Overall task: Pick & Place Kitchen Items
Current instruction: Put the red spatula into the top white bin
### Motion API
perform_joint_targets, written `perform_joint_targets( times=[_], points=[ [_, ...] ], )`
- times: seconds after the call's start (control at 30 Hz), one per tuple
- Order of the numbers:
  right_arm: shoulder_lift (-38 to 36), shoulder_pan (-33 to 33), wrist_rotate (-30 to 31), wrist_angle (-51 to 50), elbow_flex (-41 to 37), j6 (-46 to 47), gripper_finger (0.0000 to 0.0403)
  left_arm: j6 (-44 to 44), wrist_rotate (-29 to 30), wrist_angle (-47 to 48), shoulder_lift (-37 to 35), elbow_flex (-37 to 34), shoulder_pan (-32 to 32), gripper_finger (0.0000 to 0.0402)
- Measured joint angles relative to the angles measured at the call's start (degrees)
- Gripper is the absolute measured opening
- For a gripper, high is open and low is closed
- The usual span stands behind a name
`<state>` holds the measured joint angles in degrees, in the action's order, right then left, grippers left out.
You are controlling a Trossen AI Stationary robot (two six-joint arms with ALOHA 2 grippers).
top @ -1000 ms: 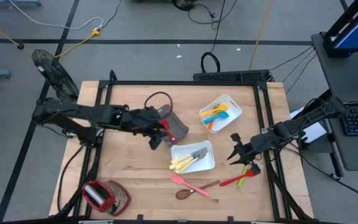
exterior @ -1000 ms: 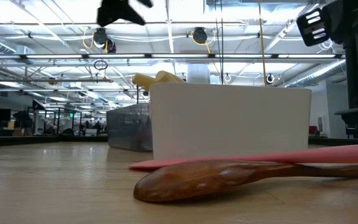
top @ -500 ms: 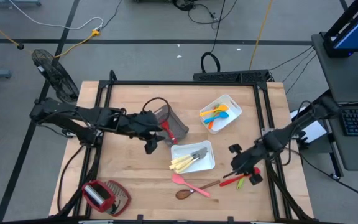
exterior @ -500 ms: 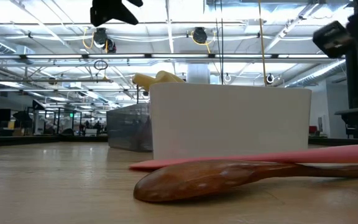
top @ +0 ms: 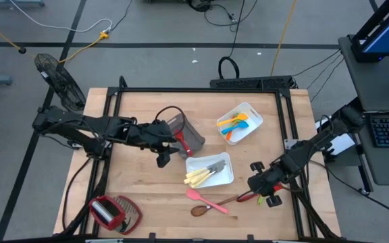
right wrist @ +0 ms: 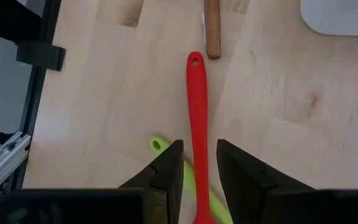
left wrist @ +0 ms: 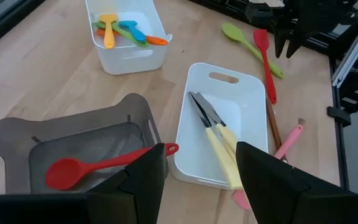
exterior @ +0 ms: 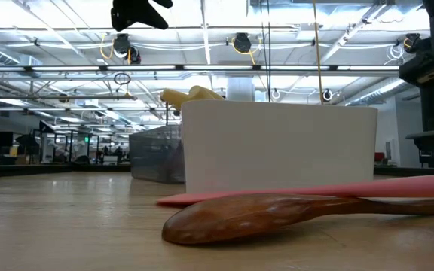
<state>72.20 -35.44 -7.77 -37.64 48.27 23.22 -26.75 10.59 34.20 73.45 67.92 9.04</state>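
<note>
My right gripper (right wrist: 199, 144) hangs open over the red spatula (right wrist: 196, 106), which lies flat on the table near its right edge. One finger stands on either side of the handle, and I see no touch. A green spoon (right wrist: 158, 146) lies under the red spatula. The high view shows this gripper (top: 258, 189) covering both. My left gripper (left wrist: 201, 152) hovers open and empty above the grey bin (left wrist: 73, 134). A red spoon (left wrist: 98, 165) lies in the bin, its handle end over the bin's wall.
A white tray (top: 211, 181) holds pale-handled knives; another white tray (top: 252, 111) at the far right holds blue, orange and yellow utensils. A wooden spoon (top: 211, 206) and a pink spatula (top: 201, 196) lie near the front edge. A red wire-mesh gadget (top: 113, 212) sits front left.
My right gripper has come down and moved toward the table's near edge, rolling its wrist. It now stands over the red spatula and green spoon, which have not moved.
</note>
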Motion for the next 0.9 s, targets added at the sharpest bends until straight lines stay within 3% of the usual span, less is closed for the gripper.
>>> perform_joint_targets(
  times=[0.27, 0.9],
  points=[
    [2.59, -0.45, -3.01, 4.11, -0.02, -2.45, 0.0089, -0.26, -0.09, 0.09, 0.0, 0.0, 0.0, 0.0202],
    [9.55, -0.43, -2.99, 8.42, -0.04, -1.45, 0.0096, -0.74, -0.26, 0.14, 0.02, 0.04, 0.0, 0.0202]
  ],
)
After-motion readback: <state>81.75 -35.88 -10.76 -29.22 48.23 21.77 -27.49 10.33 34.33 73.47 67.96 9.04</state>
